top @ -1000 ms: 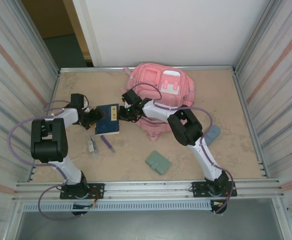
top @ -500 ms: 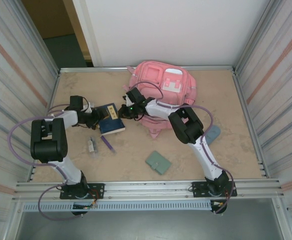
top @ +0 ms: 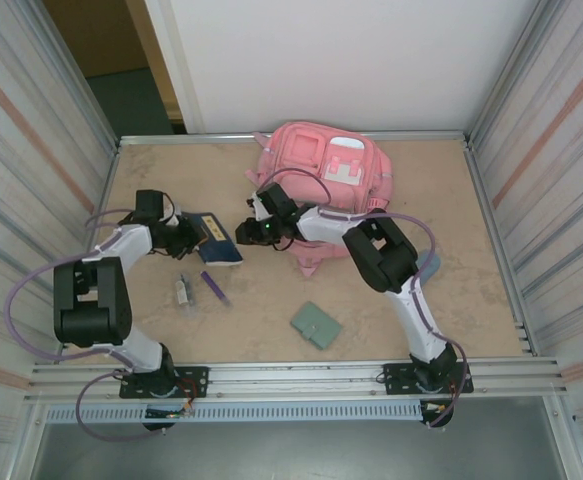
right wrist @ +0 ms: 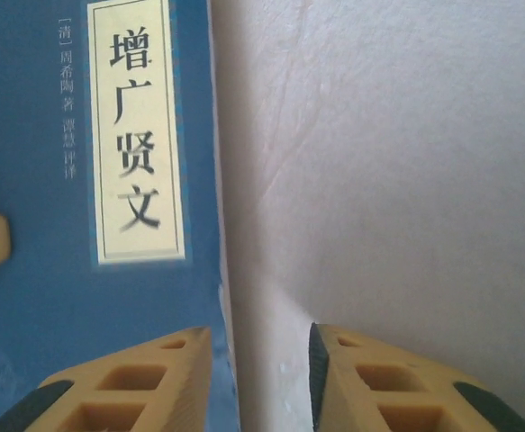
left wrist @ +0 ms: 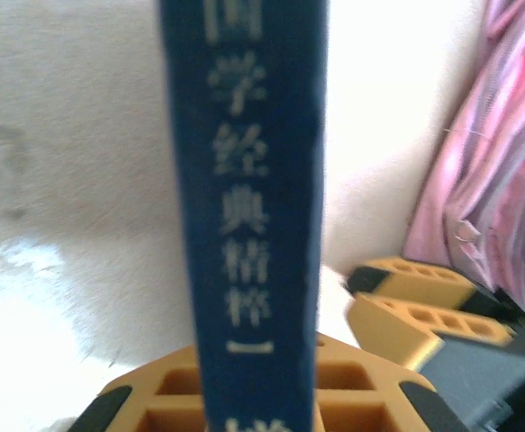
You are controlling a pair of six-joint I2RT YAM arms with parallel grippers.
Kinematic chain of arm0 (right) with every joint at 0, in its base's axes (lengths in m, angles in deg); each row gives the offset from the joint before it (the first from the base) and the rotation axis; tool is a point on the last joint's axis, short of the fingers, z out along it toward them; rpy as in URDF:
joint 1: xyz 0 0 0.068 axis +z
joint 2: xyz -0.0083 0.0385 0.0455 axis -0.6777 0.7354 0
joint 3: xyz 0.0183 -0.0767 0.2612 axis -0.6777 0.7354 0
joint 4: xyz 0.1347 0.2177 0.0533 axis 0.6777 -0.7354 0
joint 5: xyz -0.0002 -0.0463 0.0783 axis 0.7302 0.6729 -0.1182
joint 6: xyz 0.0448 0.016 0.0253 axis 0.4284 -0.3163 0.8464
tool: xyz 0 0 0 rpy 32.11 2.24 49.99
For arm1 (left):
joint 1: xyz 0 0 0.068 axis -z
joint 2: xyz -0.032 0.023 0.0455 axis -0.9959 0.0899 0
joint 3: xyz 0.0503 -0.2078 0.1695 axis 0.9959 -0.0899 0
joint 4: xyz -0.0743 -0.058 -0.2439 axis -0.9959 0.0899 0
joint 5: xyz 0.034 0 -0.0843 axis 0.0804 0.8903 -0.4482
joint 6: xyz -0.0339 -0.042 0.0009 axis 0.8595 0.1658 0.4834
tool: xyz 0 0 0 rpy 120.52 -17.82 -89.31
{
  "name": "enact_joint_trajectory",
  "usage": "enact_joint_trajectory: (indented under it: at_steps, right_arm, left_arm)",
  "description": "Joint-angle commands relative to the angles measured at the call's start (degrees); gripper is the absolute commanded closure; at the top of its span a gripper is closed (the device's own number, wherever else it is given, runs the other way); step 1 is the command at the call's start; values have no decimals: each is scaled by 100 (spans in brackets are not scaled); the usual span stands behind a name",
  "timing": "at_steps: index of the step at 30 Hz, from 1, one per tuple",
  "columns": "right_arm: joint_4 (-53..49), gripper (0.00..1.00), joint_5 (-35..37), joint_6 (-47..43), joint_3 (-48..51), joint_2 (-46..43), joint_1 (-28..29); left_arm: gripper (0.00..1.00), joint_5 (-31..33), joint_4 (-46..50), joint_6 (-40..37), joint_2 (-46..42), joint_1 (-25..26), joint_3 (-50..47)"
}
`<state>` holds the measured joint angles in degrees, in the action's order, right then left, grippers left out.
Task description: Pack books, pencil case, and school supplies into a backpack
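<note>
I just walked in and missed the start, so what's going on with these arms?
The left gripper is clamped on the dark blue book, tilting it up left of the pink backpack. The right gripper sits at the book's opposite edge with jaws apart, not gripping. The purple pen and green folder lie on the table, not yet packed.

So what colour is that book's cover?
The book is dark blue with a cream title label; the right wrist view shows it best.
</note>
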<state>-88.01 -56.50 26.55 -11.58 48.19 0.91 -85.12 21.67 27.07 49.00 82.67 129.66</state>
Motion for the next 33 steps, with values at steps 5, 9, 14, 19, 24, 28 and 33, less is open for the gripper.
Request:
enact_joint_trajectory:
  at_steps: [5, 9, 14, 19, 24, 28, 33]
  right_arm:
    - [565, 60, 1434, -1966, 1568, -2343, 520]
    - [854, 51, 2031, -3306, 2526, -3232, 960]
    - [1166, 31, 1607, -5188, 3606, -4145, 1389]
    - [1313, 21, 2290, -6062, 3960, -4383, 1795]
    - [1926, 29, 3989, -6190, 3866, -3926, 1951]
    - [2782, 51, 4734, -6272, 4200, -3970, 2089]
    - [2820, 98, 4923, -6222, 4508, -4334, 2081]
  left_arm:
    - [100, 423, 1575, 191, -823, 677, 743]
    - [100, -315, 1456, 726, -1175, 806, 690]
    - [100, -763, 1484, 1093, -1397, 1283, 660]
    - [100, -985, 1373, 1374, -1358, 1741, 577]
    - [98, -1273, 908, 1904, -1466, 1874, 316]
    - [96, -1249, 921, 1944, -1531, 1861, 252]
    - [60, -1374, 737, 2001, -1571, 1822, 223]
